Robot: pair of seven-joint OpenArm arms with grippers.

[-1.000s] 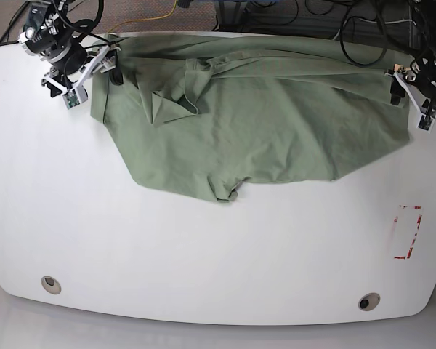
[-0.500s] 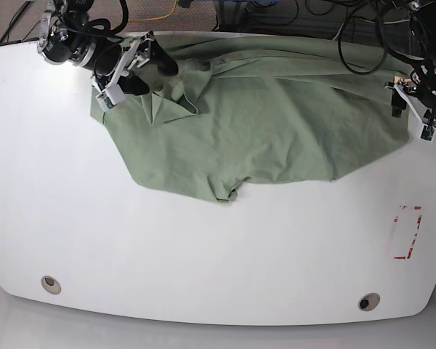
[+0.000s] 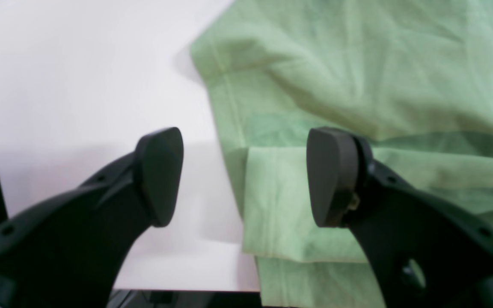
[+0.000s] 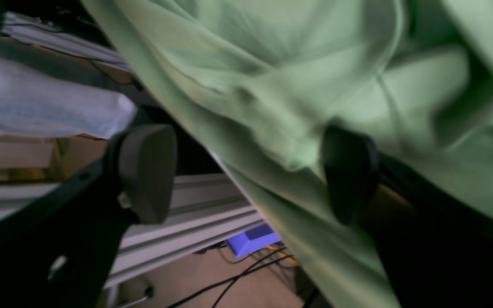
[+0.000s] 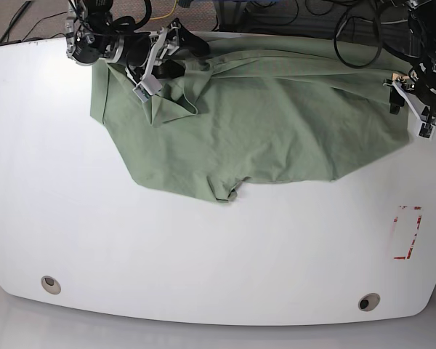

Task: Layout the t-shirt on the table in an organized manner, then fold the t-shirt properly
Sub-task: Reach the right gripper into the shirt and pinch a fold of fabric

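Overhead, the pale green t-shirt lies spread but rumpled across the far half of the white table, reaching from about ten o'clock to two o'clock, with its lower edge sagging to a small puckered point near the table's middle. A triangular fold sits in the cloth at about eleven o'clock, and long creases run along the far edge.

At eleven o'clock the right gripper reaches in over the shirt's far left part, beside that triangular fold. Its wrist camera shows the jaws spread wide: one dark pad lies against bunched green cloth, the other pad hangs apart from it over the table's far edge, with cables and a metal rail blurred beyond. Nothing is pinched between them.

At two o'clock the left gripper sits at the shirt's right edge, close to the table's rim. Its wrist view shows the jaws likewise parted, one pad above bare white tabletop, the other pad above a folded hem of the shirt, the cloth edge running between the two. Whether either pad touches the surface cannot be told.

A red tape rectangle marks the table at four o'clock, well apart from the shirt, and two grey grommet holes sit along the near edge.
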